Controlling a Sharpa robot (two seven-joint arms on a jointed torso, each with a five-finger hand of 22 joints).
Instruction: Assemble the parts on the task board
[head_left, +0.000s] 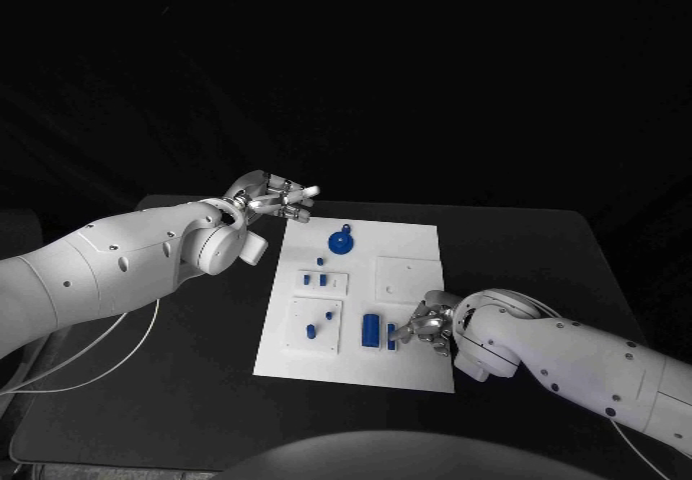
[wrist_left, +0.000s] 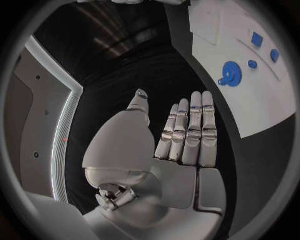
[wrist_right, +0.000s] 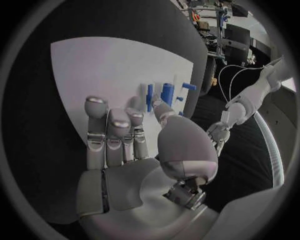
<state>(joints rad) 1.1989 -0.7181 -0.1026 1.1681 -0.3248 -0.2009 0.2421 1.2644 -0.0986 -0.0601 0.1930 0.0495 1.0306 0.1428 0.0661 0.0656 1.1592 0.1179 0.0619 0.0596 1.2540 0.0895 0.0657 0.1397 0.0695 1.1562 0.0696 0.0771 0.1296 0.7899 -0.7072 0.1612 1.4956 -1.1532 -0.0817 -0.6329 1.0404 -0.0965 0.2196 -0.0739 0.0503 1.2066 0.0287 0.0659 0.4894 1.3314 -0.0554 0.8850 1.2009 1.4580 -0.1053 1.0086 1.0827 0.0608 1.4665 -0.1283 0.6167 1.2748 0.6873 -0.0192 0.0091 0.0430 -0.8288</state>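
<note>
Head view shows the black table (head_left: 173, 380) carrying the white task board (head_left: 411, 250) at its middle, with bare dark surface all round the board's edges. Off the far left corner the left robot hand (head_left: 274, 197) hovers with fingers spread, holding nothing. Over the near right edge the right robot hand (head_left: 428, 325), fingers curled and empty, sits beside the upright blue parts (head_left: 372, 330); a round blue part (head_left: 342, 241) lies farther up.

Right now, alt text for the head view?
A white task board lies mid-table with blue parts on it; the right robot hand sits at its near edge beside a blue cylinder. The left robot hand hovers, fingers spread, holding nothing, at the far left corner near a round blue part.
</note>
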